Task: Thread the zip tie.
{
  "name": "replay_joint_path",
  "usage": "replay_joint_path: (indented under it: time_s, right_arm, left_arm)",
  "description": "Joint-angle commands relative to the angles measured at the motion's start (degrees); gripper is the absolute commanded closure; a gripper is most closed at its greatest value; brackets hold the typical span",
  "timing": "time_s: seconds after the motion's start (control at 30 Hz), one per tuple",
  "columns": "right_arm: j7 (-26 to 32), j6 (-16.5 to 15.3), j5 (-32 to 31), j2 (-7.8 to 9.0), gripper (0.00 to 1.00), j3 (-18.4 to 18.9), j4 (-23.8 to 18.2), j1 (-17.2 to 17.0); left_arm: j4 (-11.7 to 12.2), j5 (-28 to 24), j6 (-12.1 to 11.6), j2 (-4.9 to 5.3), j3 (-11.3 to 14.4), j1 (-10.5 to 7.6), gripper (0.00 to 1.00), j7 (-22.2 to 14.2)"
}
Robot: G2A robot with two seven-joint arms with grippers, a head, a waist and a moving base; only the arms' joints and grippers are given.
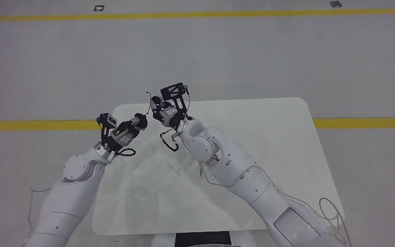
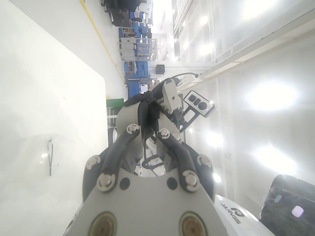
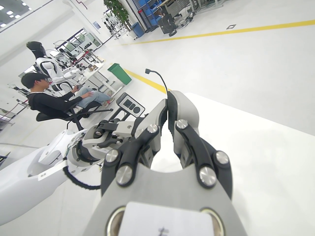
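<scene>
My right gripper point(image 3: 168, 108) is shut on a thin black zip tie point(image 3: 161, 78). The tie rises from between the fingertips and curves over to its small square head. In the top view the same tie point(image 1: 148, 96) pokes out past the right gripper point(image 1: 163, 114), above the table's far left corner. My left gripper point(image 1: 142, 121) hangs just beside it, tip toward tip and a short gap apart. In the left wrist view the left gripper point(image 2: 147, 116) is closed on a blurred black strip point(image 2: 147, 104), with the right gripper's fingers point(image 2: 171, 96) right behind it.
The white table point(image 1: 259, 160) spreads out to the right of and beneath both arms. A thin black strip point(image 2: 50, 155) lies on the table surface beside the right arm. Yellow floor lines point(image 1: 352, 122) run past the table edges.
</scene>
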Motion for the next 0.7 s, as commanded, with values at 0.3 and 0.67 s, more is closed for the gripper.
replay_joint_path:
  time_s: [0.3, 0.67]
  right_arm:
    - [0.64, -0.89, -0.94, -0.32, 1.0, 0.76, 0.07, -0.24]
    - [0.58, -1.11, -2.02, -0.61, 1.0, 1.5, -1.25, -0.65]
  left_arm:
    - [0.0, 0.0, 0.0, 0.0, 0.0, 0.0, 1.0, 0.0]
    - [0.0, 0.0, 0.0, 0.0, 0.0, 0.0, 1.0, 0.0]
